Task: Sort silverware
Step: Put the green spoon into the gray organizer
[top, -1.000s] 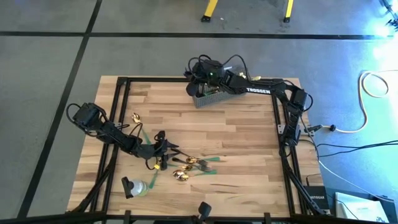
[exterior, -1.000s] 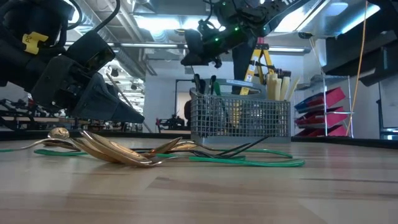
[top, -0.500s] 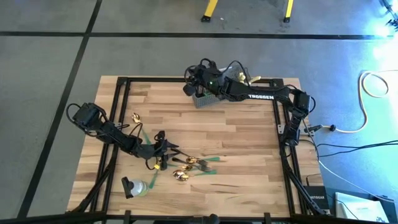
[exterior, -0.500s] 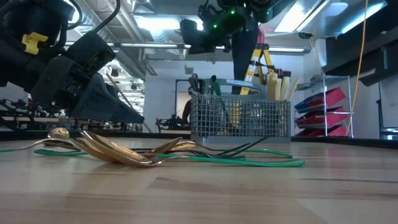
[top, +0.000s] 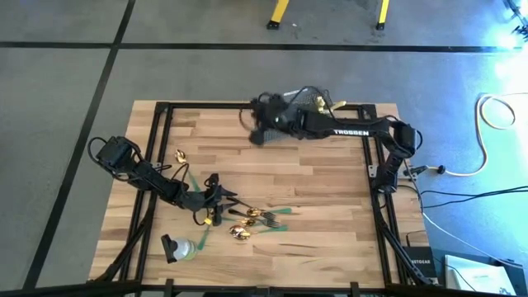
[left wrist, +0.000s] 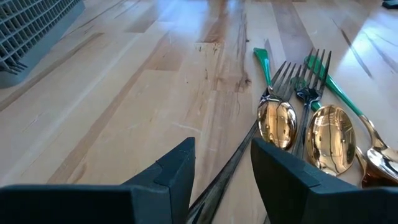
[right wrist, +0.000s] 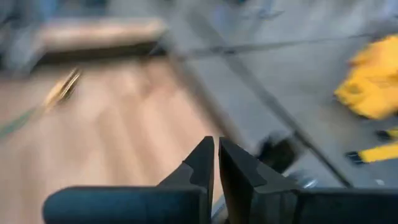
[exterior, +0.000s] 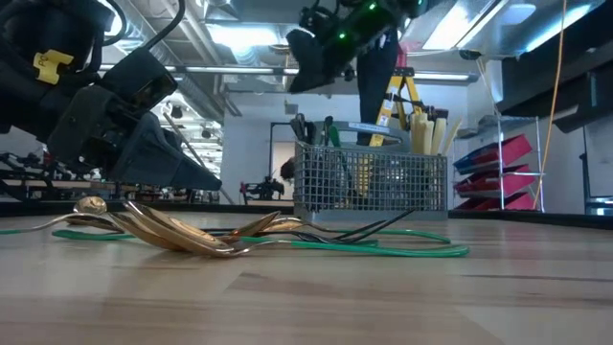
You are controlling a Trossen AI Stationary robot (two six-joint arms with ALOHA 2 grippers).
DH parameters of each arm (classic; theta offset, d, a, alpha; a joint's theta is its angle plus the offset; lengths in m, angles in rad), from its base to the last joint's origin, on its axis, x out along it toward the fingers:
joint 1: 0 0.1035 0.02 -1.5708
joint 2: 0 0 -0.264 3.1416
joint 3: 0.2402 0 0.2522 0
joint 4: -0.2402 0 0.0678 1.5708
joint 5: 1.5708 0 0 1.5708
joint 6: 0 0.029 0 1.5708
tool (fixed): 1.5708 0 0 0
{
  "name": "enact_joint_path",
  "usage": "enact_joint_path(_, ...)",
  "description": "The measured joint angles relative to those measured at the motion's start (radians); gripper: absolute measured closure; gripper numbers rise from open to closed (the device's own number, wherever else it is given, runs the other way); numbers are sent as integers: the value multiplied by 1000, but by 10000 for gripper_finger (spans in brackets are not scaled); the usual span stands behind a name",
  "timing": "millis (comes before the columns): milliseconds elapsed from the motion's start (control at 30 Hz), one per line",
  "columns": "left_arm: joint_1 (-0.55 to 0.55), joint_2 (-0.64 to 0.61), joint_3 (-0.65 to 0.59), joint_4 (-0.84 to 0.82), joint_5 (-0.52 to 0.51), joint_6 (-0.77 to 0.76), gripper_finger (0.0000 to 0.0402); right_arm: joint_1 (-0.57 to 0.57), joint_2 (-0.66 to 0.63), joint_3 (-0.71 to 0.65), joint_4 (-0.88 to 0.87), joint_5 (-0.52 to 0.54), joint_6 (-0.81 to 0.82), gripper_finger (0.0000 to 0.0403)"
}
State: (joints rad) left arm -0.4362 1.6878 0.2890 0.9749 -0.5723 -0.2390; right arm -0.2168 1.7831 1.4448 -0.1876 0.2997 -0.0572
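Note:
The silverware lies in a loose pile on the wooden table: gold spoons (left wrist: 278,123) (top: 242,233) and dark forks (left wrist: 316,70) (top: 269,217), some with green handles. One more gold spoon (top: 180,155) lies apart at the far left. My left gripper (left wrist: 222,167) (top: 213,198) is low at the pile's left end and open. A dark fork's handle (left wrist: 235,163) runs between its fingers with a gap on each side. My right gripper (right wrist: 216,155) (top: 257,136) hangs shut and empty in the air, beside the grey mesh basket (exterior: 369,182).
The basket holds upright cutlery, with cream handles (exterior: 426,129) on its right side. From above, my right arm (top: 346,129) covers most of it. A small dark and pale object (top: 178,247) lies near the front left. A black frame (top: 157,148) rims the table, with bare wood (top: 313,181) mid-table.
My right gripper has swung away from above the basket toward the table's near side, rolling as it went. The silverware pile has not moved.

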Motion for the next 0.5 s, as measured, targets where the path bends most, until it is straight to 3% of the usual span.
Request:
enact_joint_path(133,-1,0,0,2,1,9,260,112,-14,0,-114,-118,-32,395)
enact_joint_path(300,-5,0,0,5,2,2,260,240,-10,-1,-270,-190,-48,395)
enact_joint_path(500,-3,0,0,11,-7,11,260,324,35,-78,-129,-191,-5,395)
